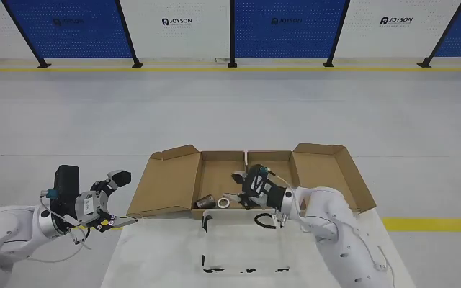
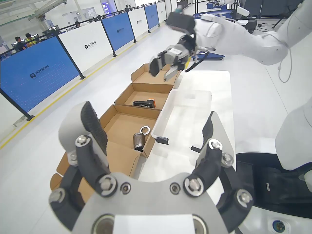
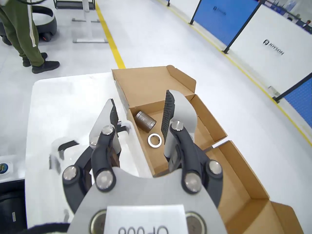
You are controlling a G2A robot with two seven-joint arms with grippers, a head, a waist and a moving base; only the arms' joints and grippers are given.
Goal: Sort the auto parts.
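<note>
Top view: the left gripper (image 1: 119, 199) hangs with fingers spread off the counter's (image 1: 166, 252) left edge, while the right gripper (image 1: 236, 186), jaws apart, hovers over a two-compartment cardboard box (image 1: 176, 180). Left wrist view: a metal cylinder (image 2: 138, 141) and a metal ring (image 2: 145, 130) lie in the near compartment and a black-and-orange part (image 2: 145, 103) in the far one, beside a clear tray (image 2: 162, 115) with a black clip (image 2: 162, 139) at its end. Right wrist view: the right gripper, fingers wide and holding nothing, hangs above the cylinder and ring, which lie just apart

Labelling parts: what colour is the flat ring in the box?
Silvery flat metal ring; right wrist view.
</note>
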